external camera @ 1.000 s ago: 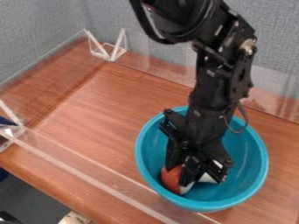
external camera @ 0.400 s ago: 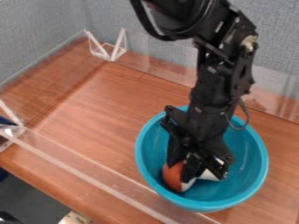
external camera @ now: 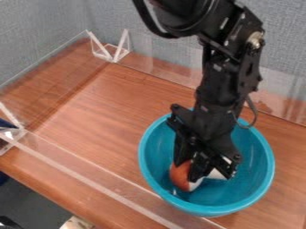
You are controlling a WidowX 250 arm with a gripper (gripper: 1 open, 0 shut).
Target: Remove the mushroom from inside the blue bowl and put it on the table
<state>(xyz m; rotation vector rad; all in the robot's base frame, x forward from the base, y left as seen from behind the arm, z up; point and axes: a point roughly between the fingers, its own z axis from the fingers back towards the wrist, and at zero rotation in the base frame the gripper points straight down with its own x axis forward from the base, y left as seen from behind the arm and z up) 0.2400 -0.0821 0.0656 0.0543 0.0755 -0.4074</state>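
Mushroom (external camera: 181,174) gripped inside the blue bowl (external camera: 255,182), not yet lifted out.

Pointing straight down into the bowl at the near right of the table (external camera: 96,103), the gripper (external camera: 191,173) has its jaws closed on the mushroom, whose reddish cap shows at the fingertips, low against the bowl's near-left inner wall. The hold looks off to one side, on a small rounded cap, so the toy could slip free and drop back during the lift. Moving sideways before rising clear could also catch the rim and drag or tip the bowl.
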